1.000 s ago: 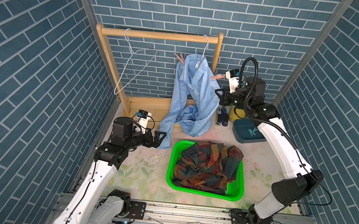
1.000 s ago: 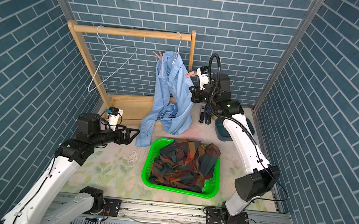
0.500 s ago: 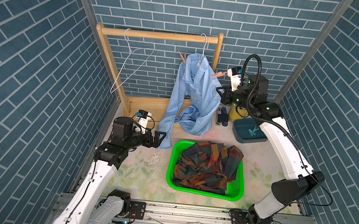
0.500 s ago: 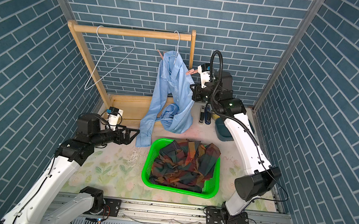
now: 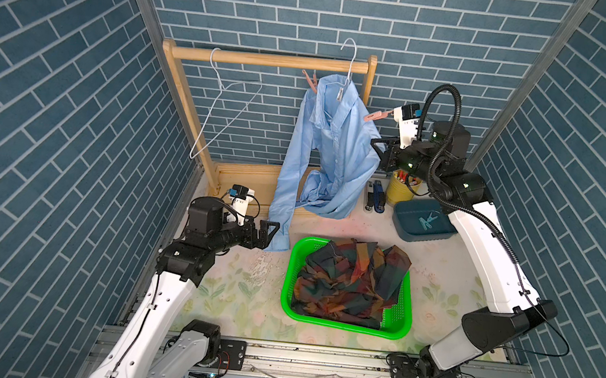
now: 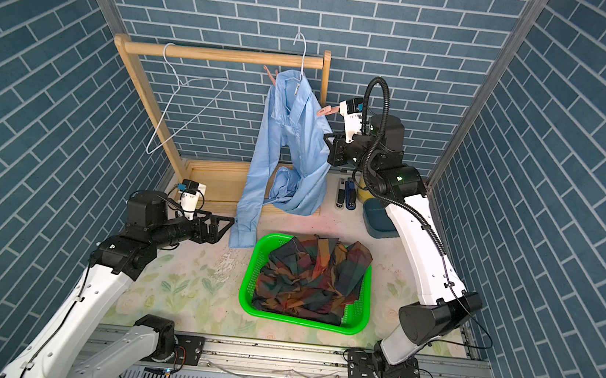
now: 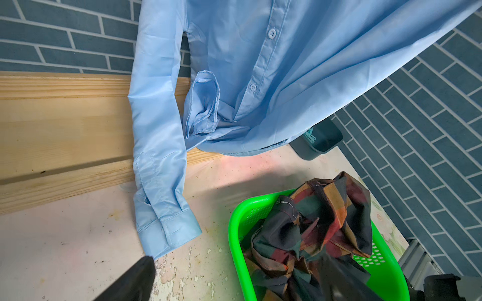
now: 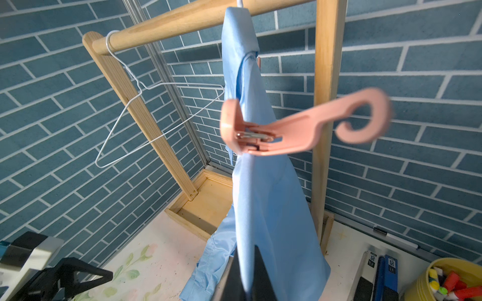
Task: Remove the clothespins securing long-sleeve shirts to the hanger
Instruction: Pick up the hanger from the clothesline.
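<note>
Blue shirt (image 5: 333, 143): on a white wire hanger, its hook lifted off the rail, above the right end, at the far side of the bench (image 5: 244, 291). Its right side is stretched toward the right, and its left sleeve hangs down to the bench.
Left pink clothespin (image 5: 311, 80): clipped on the blue shirt's left shoulder, by the collar, pointing up and to the left.
Right pink clothespin (image 5: 378, 114): clipped on the blue shirt's right shoulder. It sticks out to the right, just beside the right wrist camera, and is blurred in the right wrist view.
Teal clothespins (image 5: 426, 220): lying in the dark tray (image 5: 404, 229) at the far right of the bench.
Plaid shirt (image 5: 353, 279): crumpled in the green basket (image 5: 340, 326) at mid-bench, on the near side of the blue shirt.
Right gripper (image 5: 375, 145): raised, below the right pink clothespin, with its jaws pressed together on the blue shirt's right edge. In the right wrist view the fabric runs down between its fingers (image 8: 263, 284).
Left gripper (image 5: 272, 236): well above the bench at the left, jaws spread wide and holding nothing. It points right, just beside the sleeve cuff (image 7: 177, 229); whether the two touch cannot be told.
Spare hanger (image 5: 224, 123): bare white wire, hooked on the left end of the rail.
Yellow cup (image 5: 397, 192): holds markers, at the far right, just beyond the tray.
</note>
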`<state>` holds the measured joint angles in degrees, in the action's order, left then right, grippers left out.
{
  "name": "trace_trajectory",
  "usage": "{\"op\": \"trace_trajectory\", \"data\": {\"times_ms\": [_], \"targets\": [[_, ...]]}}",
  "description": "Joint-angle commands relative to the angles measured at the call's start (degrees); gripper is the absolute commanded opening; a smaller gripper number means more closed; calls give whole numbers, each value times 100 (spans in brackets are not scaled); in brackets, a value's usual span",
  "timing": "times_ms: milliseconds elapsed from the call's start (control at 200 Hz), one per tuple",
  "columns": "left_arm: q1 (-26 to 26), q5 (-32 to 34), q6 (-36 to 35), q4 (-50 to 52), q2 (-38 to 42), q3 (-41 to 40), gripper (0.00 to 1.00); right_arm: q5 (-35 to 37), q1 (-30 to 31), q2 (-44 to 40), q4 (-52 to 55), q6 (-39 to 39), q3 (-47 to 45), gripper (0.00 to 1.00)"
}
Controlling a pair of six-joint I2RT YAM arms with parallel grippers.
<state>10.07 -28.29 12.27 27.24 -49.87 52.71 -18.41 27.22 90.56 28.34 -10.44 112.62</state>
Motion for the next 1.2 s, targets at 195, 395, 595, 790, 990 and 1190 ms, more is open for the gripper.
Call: {"op": "trace_trajectory", "data": {"times_ms": [195,395,595,790,990,1190], "targets": [[23,511,155,223,20,448,100,-312,10,-1291,-203,103,-186,0],[28,1101,308,402,-318,858,100,-280,11,-1766,-226,69,-276,0],[24,1340,735,255,-1010,1345,100,-319,9,-1964,-56,64,-270,0],[22,1595,881,101,-1297,1495,100,-215,11,-2441,-227,38,-1072,0],[22,2062,1039,-291,-1853,1732,100,-255,11,-2613,-107,8,-801,0],[200,2002,1423,-819,-2891,2542,100,-294,11,-2680,63,-13,-418,0]]}}
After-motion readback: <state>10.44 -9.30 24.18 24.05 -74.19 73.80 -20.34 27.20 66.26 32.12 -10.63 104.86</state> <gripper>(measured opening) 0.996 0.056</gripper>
